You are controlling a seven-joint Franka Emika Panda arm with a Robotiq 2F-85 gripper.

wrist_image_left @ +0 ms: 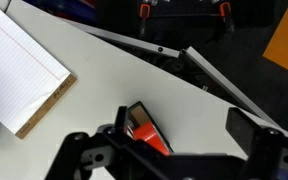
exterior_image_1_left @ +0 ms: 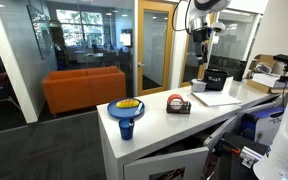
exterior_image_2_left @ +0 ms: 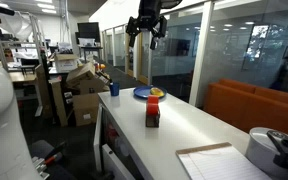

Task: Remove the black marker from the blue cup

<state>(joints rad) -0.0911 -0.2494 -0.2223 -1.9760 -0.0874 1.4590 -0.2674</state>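
Right now my arm hangs high over the white table point(exterior_image_1_left: 159, 122), with my gripper point(exterior_image_2_left: 147, 36) pointing down at the top and well clear of everything on it. Its fingers point(wrist_image_left: 252, 140) stand spread wide with nothing between them. In the wrist view the black-and-red tape dispenser point(wrist_image_left: 144, 128) lies beneath me, partly hidden behind my own linkage. The lined notepad point(wrist_image_left: 19, 75) is cut off by the left border there.

The blue cup point(exterior_image_1_left: 126, 127) stands well apart from me, by the corner at the table's short end, just beside the light-blue dish point(exterior_image_1_left: 129, 106). I cannot make out the black marker in any view: the cup is too small and dark to tell whether anything sticks out of it. The top border cuts off my upper arm in both exterior views.
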